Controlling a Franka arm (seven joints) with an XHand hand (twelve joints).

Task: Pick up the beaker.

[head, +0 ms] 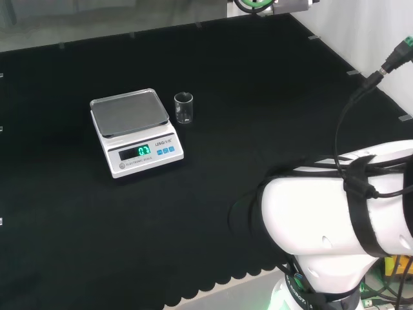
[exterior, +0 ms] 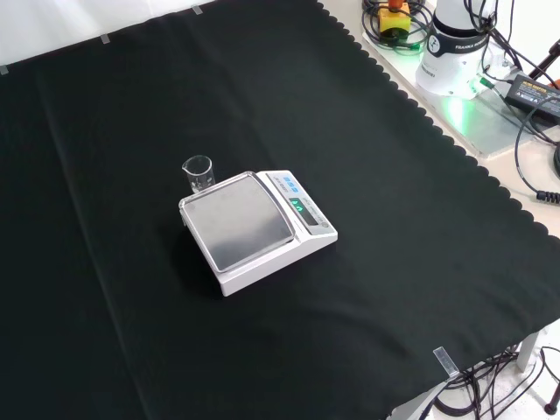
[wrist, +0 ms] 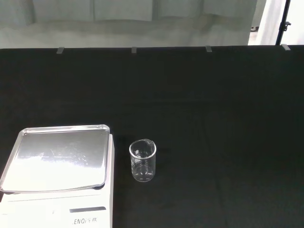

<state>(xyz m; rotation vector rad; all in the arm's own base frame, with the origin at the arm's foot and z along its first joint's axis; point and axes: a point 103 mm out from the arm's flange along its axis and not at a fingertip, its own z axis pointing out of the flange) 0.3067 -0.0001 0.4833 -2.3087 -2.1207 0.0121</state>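
Note:
A small clear glass beaker [head: 184, 108] stands upright on the black cloth, just right of the scale in the head view. It looks empty. In the front view the beaker [exterior: 199, 174] sits just behind the scale's far left corner. The wrist view looks at the beaker [wrist: 143, 160] from some distance, standing apart from the scale's pan.
A white electronic scale [head: 136, 131] with a bare steel pan [exterior: 236, 220] and a lit green display stands beside the beaker. The arm's white links [head: 342, 219] rise at the head view's lower right. Cables and the arm's base [exterior: 455, 52] lie beyond the cloth's edge.

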